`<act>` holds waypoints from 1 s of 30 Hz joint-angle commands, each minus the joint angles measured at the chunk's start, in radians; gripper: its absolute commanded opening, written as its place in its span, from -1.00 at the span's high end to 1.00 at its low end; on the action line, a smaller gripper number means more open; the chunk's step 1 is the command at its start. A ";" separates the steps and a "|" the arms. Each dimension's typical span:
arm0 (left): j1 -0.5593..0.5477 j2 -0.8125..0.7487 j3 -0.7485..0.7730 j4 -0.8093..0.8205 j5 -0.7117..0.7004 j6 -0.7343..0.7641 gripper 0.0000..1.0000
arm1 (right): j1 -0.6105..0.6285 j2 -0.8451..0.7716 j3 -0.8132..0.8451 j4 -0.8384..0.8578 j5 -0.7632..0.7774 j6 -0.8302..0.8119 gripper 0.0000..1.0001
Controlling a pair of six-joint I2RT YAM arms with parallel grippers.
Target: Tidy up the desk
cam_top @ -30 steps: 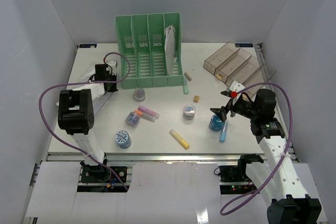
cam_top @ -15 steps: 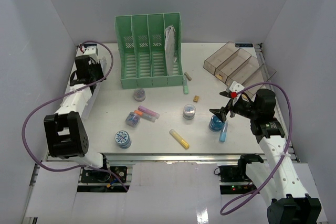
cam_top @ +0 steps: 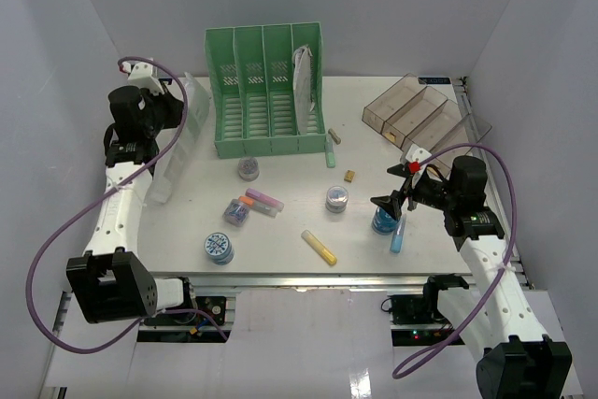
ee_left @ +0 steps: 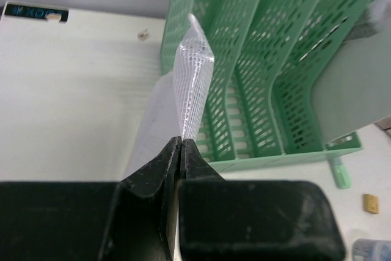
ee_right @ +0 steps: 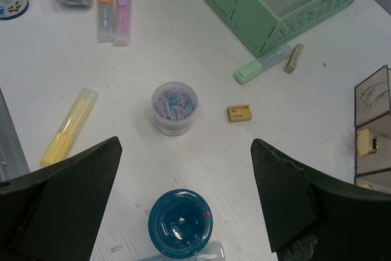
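Note:
The white desk (cam_top: 177, 231) holds scattered stationery. My left gripper (cam_top: 168, 111) is shut on the edge of a clear white mesh pouch (cam_top: 182, 142), which stands on edge at the desk's left, beside the green file rack (cam_top: 266, 91). In the left wrist view the fingertips (ee_left: 181, 141) pinch the pouch (ee_left: 194, 84). My right gripper (cam_top: 388, 186) is open and empty above a blue jar (cam_top: 383, 221). In the right wrist view the gripper (ee_right: 185, 145) has its jaws wide apart over the jar (ee_right: 179, 222).
A light-blue highlighter (cam_top: 398, 234) touches the blue jar. Nearby are a paper-clip jar (ee_right: 175, 107), a yellow highlighter (ee_right: 67, 126), orange (ee_right: 105, 11) and purple (ee_right: 123, 15) highlighters, an eraser (ee_right: 239, 112) and a green highlighter (ee_right: 263, 65). A brown compartment tray (cam_top: 416, 109) stands at the back right.

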 commanded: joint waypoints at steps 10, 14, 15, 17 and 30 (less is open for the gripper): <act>-0.024 -0.113 0.068 0.005 0.168 -0.085 1.00 | 0.014 0.114 0.069 -0.036 -0.098 -0.005 -0.88; -0.027 -0.134 0.046 0.004 0.194 -0.096 1.00 | 0.068 0.239 0.205 -0.062 -0.092 0.058 -0.93; -0.027 -0.136 0.043 0.004 0.199 -0.099 1.00 | 0.091 0.274 0.227 -0.068 -0.084 0.082 -0.95; -0.029 -0.140 0.040 0.005 0.215 -0.111 1.00 | 0.172 0.357 0.298 -0.068 -0.028 0.141 -0.98; -0.033 -0.158 -0.076 0.005 0.156 -0.122 0.79 | 0.485 0.765 0.727 -0.029 0.261 0.367 -0.89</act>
